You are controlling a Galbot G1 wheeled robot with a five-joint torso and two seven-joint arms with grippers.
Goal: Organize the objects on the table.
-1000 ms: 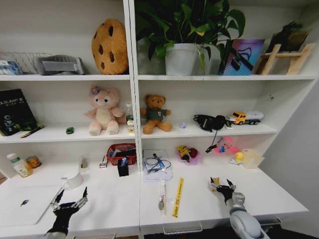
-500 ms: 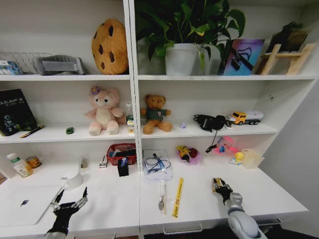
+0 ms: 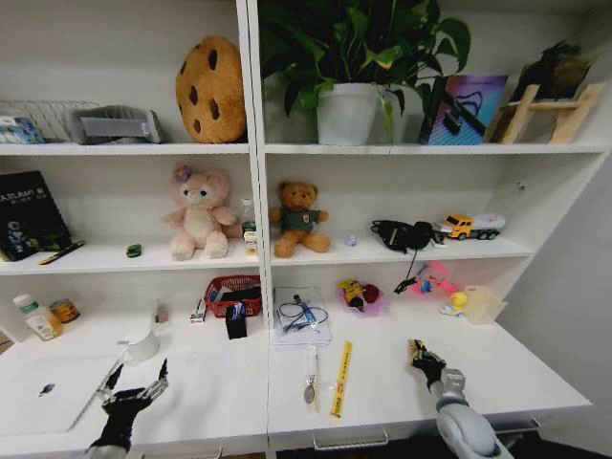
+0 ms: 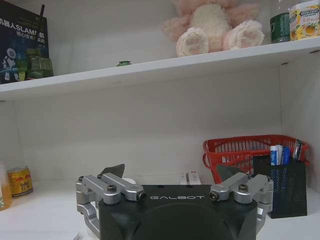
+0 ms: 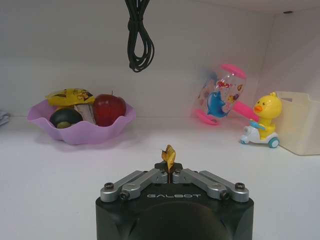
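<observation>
On table (image 3: 382, 397) R side, right pincer (image 3: 418, 351) low, pinching gold-wrapped candy (image 5: 168, 155); left pincer (image 3: 134, 381) spread, parked.

White desk (image 3: 382, 392), smooth top, drawer handle at the front edge. Resting on it, from the robot's left: small bottle (image 3: 29, 316) and tin can (image 3: 65, 310) at the back, silver laptop (image 3: 43, 392) near the front, white cup (image 3: 142, 345), red basket (image 3: 234, 293), black mesh pen holder (image 3: 236, 323), notebook with coiled cable (image 3: 302, 317), yellow strip (image 3: 341, 379), purple bowl (image 3: 363, 298), pink toy (image 3: 435, 279), yellow duck toy (image 3: 455, 303), cream container (image 3: 482, 304)
</observation>
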